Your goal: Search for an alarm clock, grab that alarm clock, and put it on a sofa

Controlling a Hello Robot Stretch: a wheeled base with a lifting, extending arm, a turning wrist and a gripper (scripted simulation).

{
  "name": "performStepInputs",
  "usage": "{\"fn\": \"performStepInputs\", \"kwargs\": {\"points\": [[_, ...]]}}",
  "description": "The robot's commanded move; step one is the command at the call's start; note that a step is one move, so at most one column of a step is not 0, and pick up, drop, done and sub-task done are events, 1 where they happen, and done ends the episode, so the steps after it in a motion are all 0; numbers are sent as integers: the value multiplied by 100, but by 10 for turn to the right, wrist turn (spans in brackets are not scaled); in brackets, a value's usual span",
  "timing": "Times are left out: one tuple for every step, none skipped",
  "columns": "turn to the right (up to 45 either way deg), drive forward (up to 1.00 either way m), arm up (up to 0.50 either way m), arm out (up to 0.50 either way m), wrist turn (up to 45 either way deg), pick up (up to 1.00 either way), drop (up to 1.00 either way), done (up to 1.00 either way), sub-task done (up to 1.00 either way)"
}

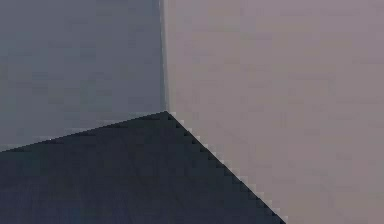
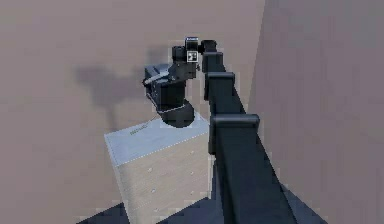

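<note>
Probably mid-grab: reaching with the hand [image 2: 168, 92] at the far side of the pale tabletop [image 2: 140, 150], by a dark round lump [image 2: 181, 117], possibly the alarm clock. Cannot tell whether gripping anything. Yet to find a sofa and set it there.
</note>
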Motion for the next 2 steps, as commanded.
{"fn": "performStepInputs", "kwargs": {"points": [[0,0,0,0,-450,0,0,0,0],[0,0,0,0,-450,0,0,0,0]]}}
